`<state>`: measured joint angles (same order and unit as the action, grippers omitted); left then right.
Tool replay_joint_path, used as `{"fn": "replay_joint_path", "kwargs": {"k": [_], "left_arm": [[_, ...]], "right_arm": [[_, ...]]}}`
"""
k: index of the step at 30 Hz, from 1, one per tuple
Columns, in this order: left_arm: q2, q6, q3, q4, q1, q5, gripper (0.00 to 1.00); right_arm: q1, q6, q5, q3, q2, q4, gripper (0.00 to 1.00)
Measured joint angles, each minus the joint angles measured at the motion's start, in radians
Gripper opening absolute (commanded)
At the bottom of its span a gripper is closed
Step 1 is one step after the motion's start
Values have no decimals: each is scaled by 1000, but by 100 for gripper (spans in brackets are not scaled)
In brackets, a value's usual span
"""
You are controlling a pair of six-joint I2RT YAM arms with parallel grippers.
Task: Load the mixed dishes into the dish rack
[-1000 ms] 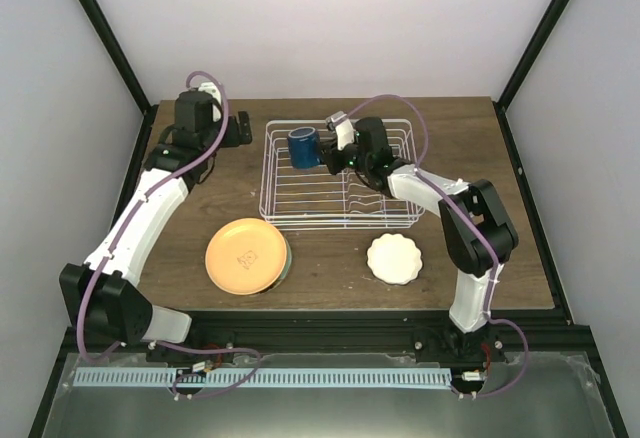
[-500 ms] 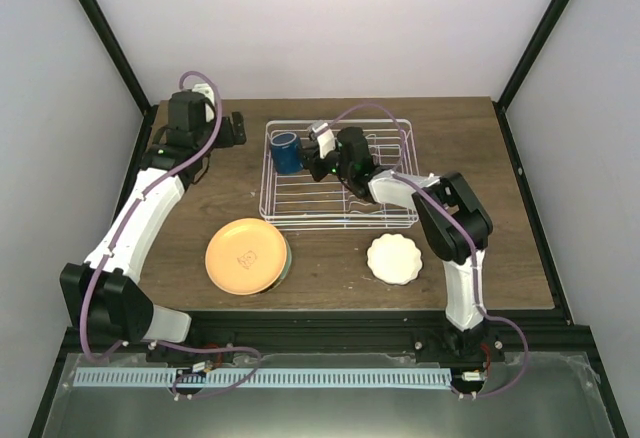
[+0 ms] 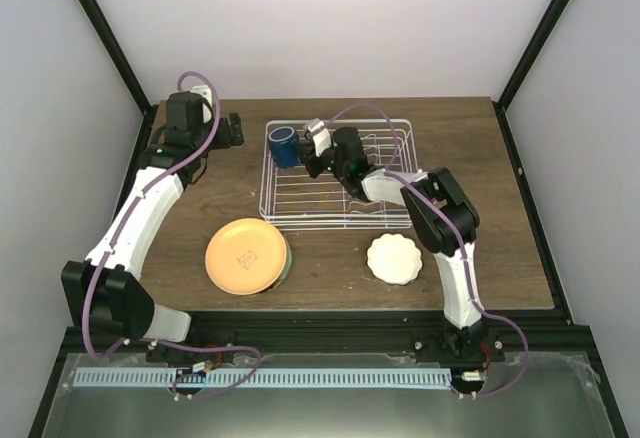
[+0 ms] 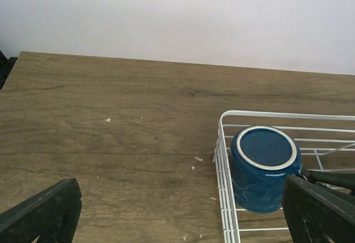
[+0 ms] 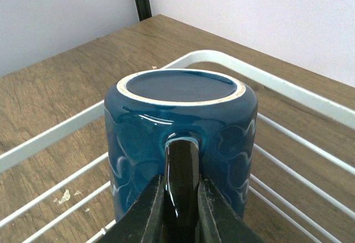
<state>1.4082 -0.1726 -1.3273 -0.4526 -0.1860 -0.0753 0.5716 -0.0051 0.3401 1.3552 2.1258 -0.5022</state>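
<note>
Dish rack (image 3: 340, 226) sits far and central on the table (image 3: 500, 208). Over the last second the dark blue mug (image 3: 283, 146) travels from left of the rack's middle to its far-left corner, so the first dish looks nearly placed. Orange-yellow plate (image 3: 246, 256), with the mint-green plate (image 3: 288, 258) peeping out beneath it, and the small white scalloped dish (image 3: 394, 258) lie near the rack, not yet loaded. The mug is upside down, base ring up, inside the corner wires; whether it rests on them I cannot tell. Right gripper (image 5: 182, 190) is clenched on the mug's handle, its fingers nearly together. Left gripper (image 3: 234, 128), drawn back left of the rack, gapes wide and holds nothing
</note>
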Motion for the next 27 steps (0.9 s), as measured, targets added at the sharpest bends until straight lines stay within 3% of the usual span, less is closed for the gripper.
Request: {"fn": "replay_joint_path", "kwargs": {"k": [10, 27], "left_arm": [[1, 2, 8, 0, 5, 10, 100], [24, 1, 20, -2, 9, 13, 100]], "right_arm": [[0, -40, -35, 0, 51, -23, 3], [0, -93, -50, 0, 37, 11, 39]]}}
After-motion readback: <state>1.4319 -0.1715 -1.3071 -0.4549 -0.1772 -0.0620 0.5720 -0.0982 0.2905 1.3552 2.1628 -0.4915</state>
